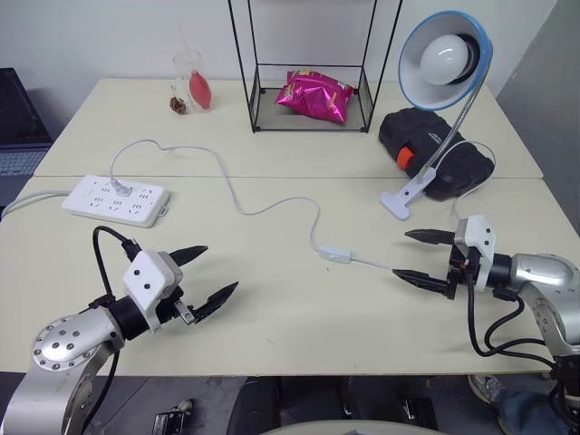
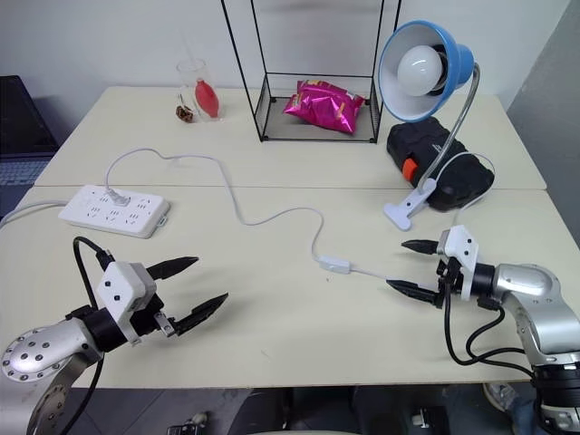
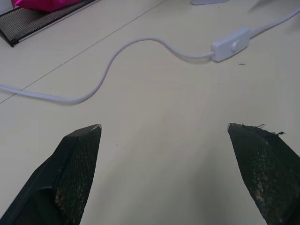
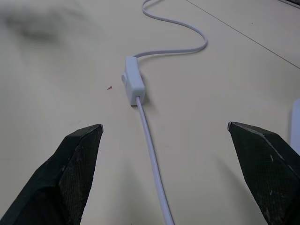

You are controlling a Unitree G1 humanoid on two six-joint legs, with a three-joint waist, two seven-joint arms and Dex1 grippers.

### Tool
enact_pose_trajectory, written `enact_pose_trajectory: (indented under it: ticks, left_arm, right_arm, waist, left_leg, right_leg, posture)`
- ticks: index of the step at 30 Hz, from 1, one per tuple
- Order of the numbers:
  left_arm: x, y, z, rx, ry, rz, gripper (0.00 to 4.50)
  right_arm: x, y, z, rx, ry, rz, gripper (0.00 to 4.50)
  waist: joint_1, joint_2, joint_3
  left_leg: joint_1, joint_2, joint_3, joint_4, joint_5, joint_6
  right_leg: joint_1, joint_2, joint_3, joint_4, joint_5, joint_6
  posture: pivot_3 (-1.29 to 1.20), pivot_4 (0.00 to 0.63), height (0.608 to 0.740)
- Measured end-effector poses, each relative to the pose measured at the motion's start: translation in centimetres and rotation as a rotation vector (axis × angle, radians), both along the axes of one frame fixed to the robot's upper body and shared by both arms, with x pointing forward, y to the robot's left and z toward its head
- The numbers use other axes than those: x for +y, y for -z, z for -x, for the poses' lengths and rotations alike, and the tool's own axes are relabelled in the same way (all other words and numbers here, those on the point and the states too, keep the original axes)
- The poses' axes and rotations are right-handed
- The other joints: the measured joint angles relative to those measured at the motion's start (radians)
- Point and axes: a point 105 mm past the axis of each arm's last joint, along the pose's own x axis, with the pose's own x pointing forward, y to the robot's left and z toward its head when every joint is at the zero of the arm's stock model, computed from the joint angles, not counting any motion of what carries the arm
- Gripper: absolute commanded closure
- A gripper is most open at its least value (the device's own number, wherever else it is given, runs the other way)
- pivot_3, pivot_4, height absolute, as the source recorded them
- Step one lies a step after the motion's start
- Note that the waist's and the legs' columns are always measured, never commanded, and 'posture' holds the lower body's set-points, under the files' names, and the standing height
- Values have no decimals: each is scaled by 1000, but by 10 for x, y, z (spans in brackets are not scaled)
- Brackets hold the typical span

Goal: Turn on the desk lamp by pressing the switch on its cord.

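The desk lamp (image 1: 444, 62) stands at the back right, its blue-rimmed shade and white bulb unlit, on a silver gooseneck with a white clip base (image 1: 405, 194). Its thin white cord (image 1: 237, 201) curves across the table from the power strip to the small white switch (image 1: 335, 255) near the middle. My right gripper (image 1: 414, 256) hovers open just right of the switch, pointing at it, the cord running between its fingers (image 4: 79, 173). My left gripper (image 1: 213, 272) is open at the front left, well away from the switch (image 3: 230, 44).
A white power strip (image 1: 116, 200) lies at the left. A black wire rack (image 1: 313, 111) holding a pink snack bag, a glass (image 1: 192, 83) and a black case (image 1: 437, 152) stand along the back. A seam (image 1: 272, 178) runs between two tables.
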Motion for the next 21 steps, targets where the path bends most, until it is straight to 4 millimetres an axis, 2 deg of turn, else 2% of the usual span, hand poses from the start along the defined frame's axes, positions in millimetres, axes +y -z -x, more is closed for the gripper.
enact_pose_trajectory:
  ticks: [12,16,21]
  left_arm:
    - [-3,0,3,8,15,-45,9]
    - [-12,-6,10,-6,102,-50,9]
    - [-8,-8,10,0,107,-70,9]
  right_arm:
    - [0,-1,0,-1,-3,3,0]
    - [1,-2,-1,-6,-7,3,0]
    - [1,-2,0,-5,-10,3,0]
  waist:
    - [0,0,0]
    - [0,0,0]
    - [0,0,0]
  left_leg:
    - [0,0,0,0,0,0]
    - [0,0,0,0,0,0]
    - [0,0,0,0,0,0]
  right_leg:
    - [0,0,0,0,0,0]
    - [0,0,0,0,0,0]
    - [0,0,0,0,0,0]
  posture:
    - [0,150,740]
    - [0,150,740]
    - [0,150,740]
